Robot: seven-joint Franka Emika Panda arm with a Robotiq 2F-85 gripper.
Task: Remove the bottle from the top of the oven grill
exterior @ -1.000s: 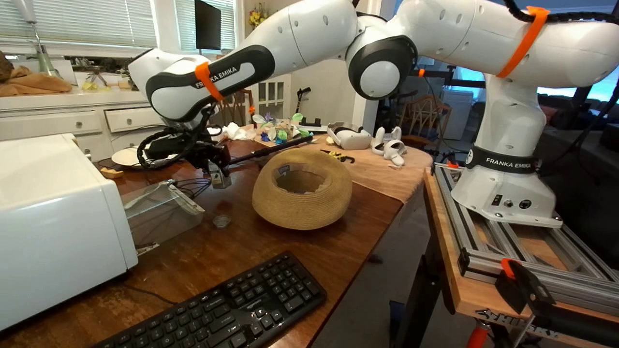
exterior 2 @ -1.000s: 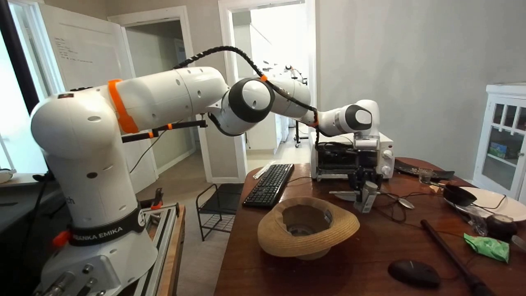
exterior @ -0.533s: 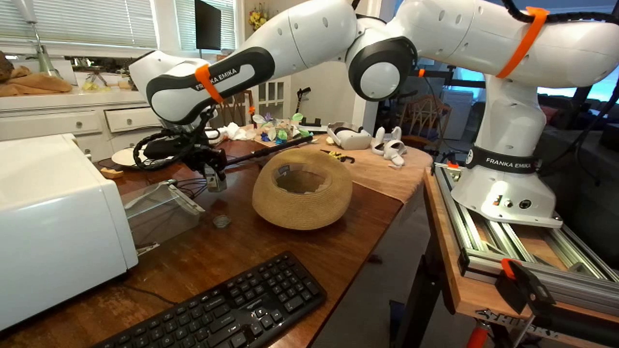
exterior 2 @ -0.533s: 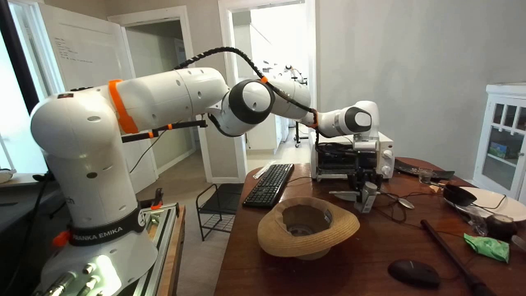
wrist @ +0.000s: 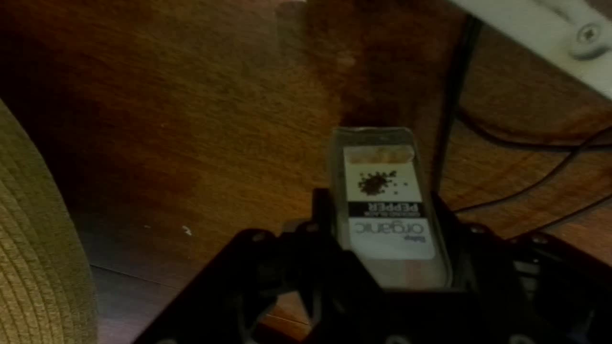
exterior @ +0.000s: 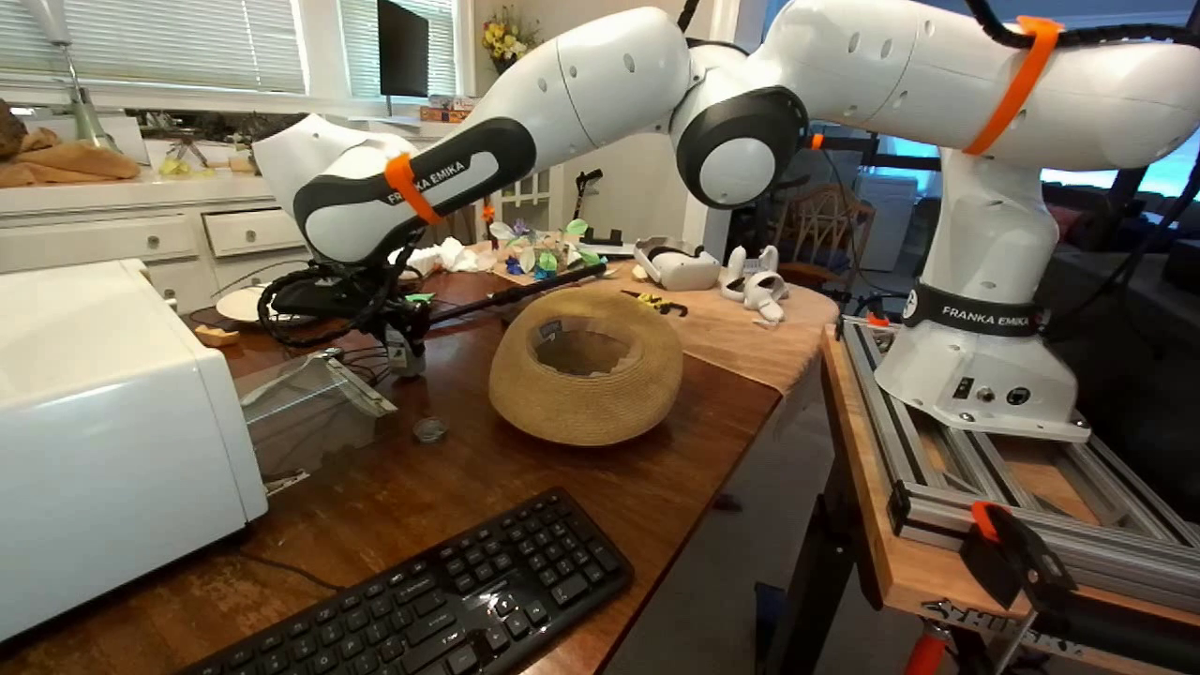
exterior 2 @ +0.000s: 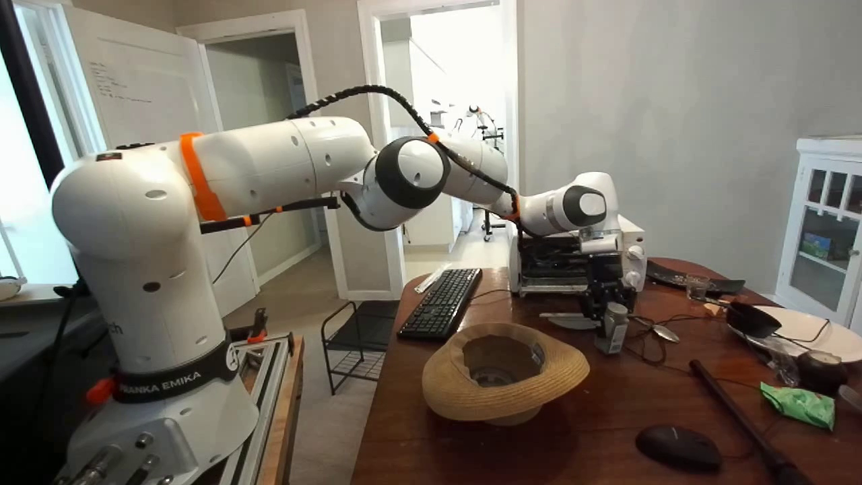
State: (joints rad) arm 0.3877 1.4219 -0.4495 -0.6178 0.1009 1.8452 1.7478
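In the wrist view the black two-fingered gripper (wrist: 381, 206) is clamped on the small, slim, clear-greyish bottle (wrist: 389, 210), hiding its cap end. The bottle is nearly upright and low at the brown wooden table (exterior: 375, 516), in front of the large white boxy oven grill (exterior: 112, 441), which is cut off at the left in an exterior view; I cannot tell whether the bottle's base touches the wood. The tan woven hat (wrist: 38, 248) is cropped to one curved side in the wrist view.

The arm (exterior: 609, 84) is shiny white, with orange straps (exterior: 1014, 89), a bumpy black cable (exterior: 1125, 35) and a black tool (wrist: 381, 205).
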